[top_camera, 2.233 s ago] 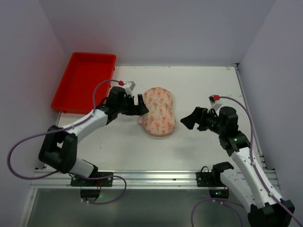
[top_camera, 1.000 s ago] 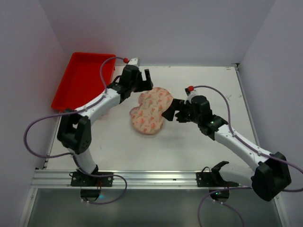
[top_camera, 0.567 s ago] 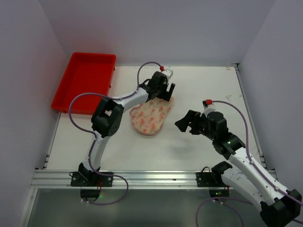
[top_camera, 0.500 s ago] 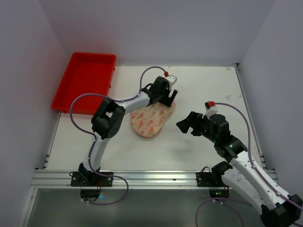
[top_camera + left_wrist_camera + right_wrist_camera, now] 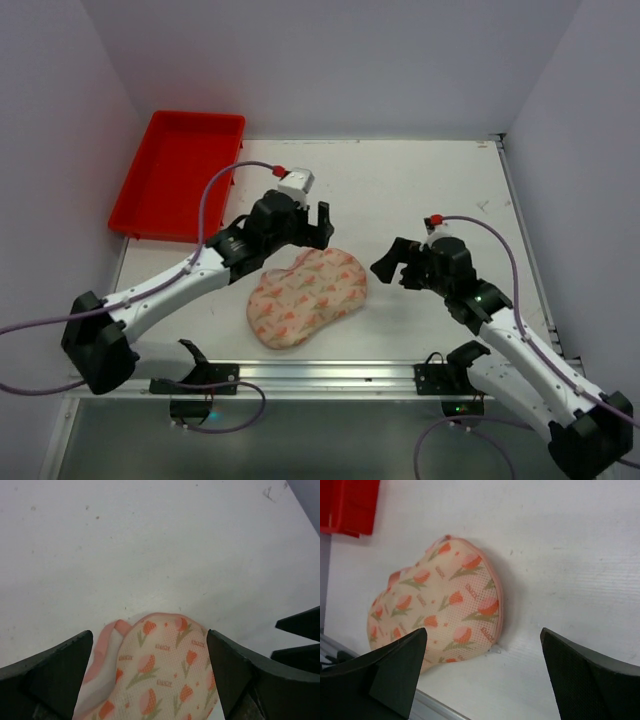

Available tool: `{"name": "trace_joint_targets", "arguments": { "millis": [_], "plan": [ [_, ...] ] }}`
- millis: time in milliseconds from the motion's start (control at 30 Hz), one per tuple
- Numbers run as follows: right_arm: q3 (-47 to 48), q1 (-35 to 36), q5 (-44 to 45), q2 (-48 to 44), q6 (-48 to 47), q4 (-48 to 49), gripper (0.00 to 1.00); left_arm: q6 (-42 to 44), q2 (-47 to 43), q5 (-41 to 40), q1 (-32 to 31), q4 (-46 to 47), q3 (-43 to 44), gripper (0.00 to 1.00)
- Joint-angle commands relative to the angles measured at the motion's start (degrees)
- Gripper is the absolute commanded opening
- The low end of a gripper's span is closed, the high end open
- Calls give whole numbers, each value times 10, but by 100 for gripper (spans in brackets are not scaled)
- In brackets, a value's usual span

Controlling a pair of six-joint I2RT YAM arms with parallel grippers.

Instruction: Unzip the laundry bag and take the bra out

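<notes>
laundry bag [image 5: 306, 298]: cream, orange-pink tulip print, pink edge | tray [image 5: 176, 185]: red | table [image 5: 420, 190]: white

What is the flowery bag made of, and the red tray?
The laundry bag looks like soft, padded fabric with a fine mesh skin: tiny holes show over the tulip print. The red tray is probably hard, smooth plastic: even colour and a moulded rim.

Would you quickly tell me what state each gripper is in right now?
Left gripper: open, holding nothing.
Right gripper: open, holding nothing.
</notes>
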Motion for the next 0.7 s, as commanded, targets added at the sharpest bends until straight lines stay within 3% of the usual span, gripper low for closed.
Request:
{"name": "trace_joint_targets", "arguments": {
  "millis": [0,133,333,500,667],
  "plan": [
    [35,2,-77,78,-16,36,96,-167,-61,-66,1,-107,-80,99],
    [61,4,-157,181,-38,83,92,-275,-132,-44,1,-98,-195,99],
    [101,19,-203,331,-54,117,91,-306,-156,-39,6,-55,-282,98],
    [97,20,-218,385,-56,152,84,-188,-54,32,96,61,-264,98],
    [88,39,-237,397,-52,154,73,-16,89,62,118,133,-121,99]
  ]
}}
